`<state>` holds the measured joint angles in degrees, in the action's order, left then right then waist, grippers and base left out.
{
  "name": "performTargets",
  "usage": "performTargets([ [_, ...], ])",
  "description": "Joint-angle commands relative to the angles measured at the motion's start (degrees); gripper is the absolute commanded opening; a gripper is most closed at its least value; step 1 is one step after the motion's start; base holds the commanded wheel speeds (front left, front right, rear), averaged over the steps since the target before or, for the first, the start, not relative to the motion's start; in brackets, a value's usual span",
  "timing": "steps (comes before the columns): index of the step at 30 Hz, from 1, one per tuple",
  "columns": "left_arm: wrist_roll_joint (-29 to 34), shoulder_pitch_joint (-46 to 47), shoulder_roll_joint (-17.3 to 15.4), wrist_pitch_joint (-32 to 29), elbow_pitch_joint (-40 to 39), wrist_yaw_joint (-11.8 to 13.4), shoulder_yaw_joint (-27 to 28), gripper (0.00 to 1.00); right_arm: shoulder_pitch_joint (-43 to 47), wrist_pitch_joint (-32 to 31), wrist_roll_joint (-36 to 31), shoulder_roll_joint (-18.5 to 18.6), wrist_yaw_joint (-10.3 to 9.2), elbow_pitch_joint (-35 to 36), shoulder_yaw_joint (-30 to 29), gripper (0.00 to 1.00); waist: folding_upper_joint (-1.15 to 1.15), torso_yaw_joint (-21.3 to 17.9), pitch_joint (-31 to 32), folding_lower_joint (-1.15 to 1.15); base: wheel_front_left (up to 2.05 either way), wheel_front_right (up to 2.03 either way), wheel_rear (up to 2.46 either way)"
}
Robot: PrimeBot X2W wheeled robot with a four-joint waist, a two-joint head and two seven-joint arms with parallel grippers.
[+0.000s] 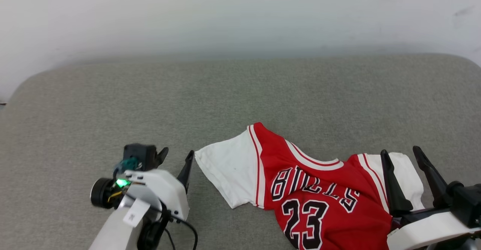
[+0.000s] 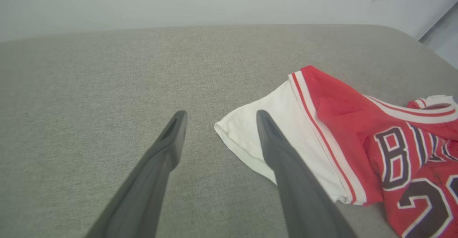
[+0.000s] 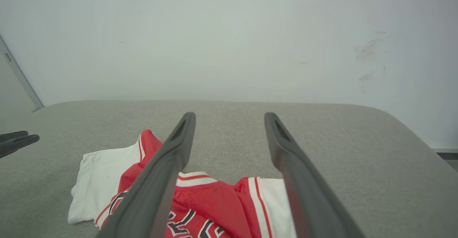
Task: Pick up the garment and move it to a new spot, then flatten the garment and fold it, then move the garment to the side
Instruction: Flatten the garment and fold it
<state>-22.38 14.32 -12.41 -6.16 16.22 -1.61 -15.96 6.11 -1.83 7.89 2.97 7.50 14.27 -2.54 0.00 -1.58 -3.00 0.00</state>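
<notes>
Red garment [image 1: 319, 190], just beside left fingers [image 1: 186, 170], beneath spread right fingers [image 1: 391, 184]

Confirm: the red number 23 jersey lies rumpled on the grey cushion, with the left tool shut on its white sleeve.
Not right: the left wrist view shows the left tool open by the white sleeve, gripping nothing. The jersey does lie rumpled on the grey cushion.
</notes>
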Motion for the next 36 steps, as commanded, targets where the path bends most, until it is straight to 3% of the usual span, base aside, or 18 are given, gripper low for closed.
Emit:
performTargets([
  [1, -0.3, 1.3, -0.2, -1.1, 0.3, -0.5, -0.3, 1.00, 0.0, 0.1, 0.3, -0.1, -0.02, 0.3, 0.2, 1.00, 0.00, -1.2, -1.2, 0.00, 0.00, 0.00, 0.00],
  [10, -1.6, 11.0, -3.2, -20.1, 6.7, -4.3, -5.8, 1.00, -2.3, 1.4, 2.8, -0.1, -0.02, -0.8, 1.7, 1.00, 0.00, -5.2, -7.2, 0.00, 0.00, 0.00, 0.00],
  [16, -0.5, 14.6, -6.0, -27.2, 12.4, -4.9, -8.7, 1.00, -3.9, 3.1, 3.8, -0.1, -0.02, -2.5, 1.7, 1.00, 0.00, -7.2, -10.4, 0.00, 0.00, 0.00, 0.00],
  [19, -0.9, 14.6, -6.1, -31.6, 15.5, -5.6, -13.1, 0.99, -4.7, 4.2, 4.8, -0.1, -0.02, -4.1, 1.2, 1.00, 0.00, -7.8, -12.0, 0.00, 0.00, 0.00, 0.00],
  [20, -1.3, 14.4, -6.0, -32.6, 15.7, -5.8, -14.3, 0.44, -4.8, 4.4, 4.9, -0.1, -0.02, -4.4, 1.0, 1.00, 0.00, -7.8, -12.2, 0.00, 0.00, 0.00, 0.00],
  [21, -1.7, 14.3, -5.8, -33.0, 15.5, -5.9, -15.3, 0.06, -4.9, 4.4, 5.0, -0.1, -0.02, -4.7, 0.9, 1.00, 0.00, -7.8, -12.3, 0.00, 0.00, 0.00, 0.00],
  [22, -2.1, 14.2, -5.8, -33.6, 15.4, -6.0, -16.5, 0.00, -5.1, 4.4, 5.2, -0.1, -0.02, -4.9, 0.8, 1.00, 0.00, -7.8, -12.4, 0.00, 0.00, 0.00, 0.00],
  [28, -2.5, 15.7, -7.6, -29.4, 13.3, -5.7, -17.5, 0.00, -5.9, 2.9, 6.8, -0.1, -0.03, -7.4, -0.8, 1.00, 0.00, -7.0, -12.0, 0.00, 0.00, 0.00, 0.00],
  [36, -4.0, 15.6, -6.1, -19.4, 10.1, -1.9, -13.2, 0.00, -8.9, -5.3, 9.7, -0.1, -0.02, -18.6, -9.1, 1.00, 0.00, -4.5, -9.8, 0.00, 0.00, 0.00, 0.00],
])
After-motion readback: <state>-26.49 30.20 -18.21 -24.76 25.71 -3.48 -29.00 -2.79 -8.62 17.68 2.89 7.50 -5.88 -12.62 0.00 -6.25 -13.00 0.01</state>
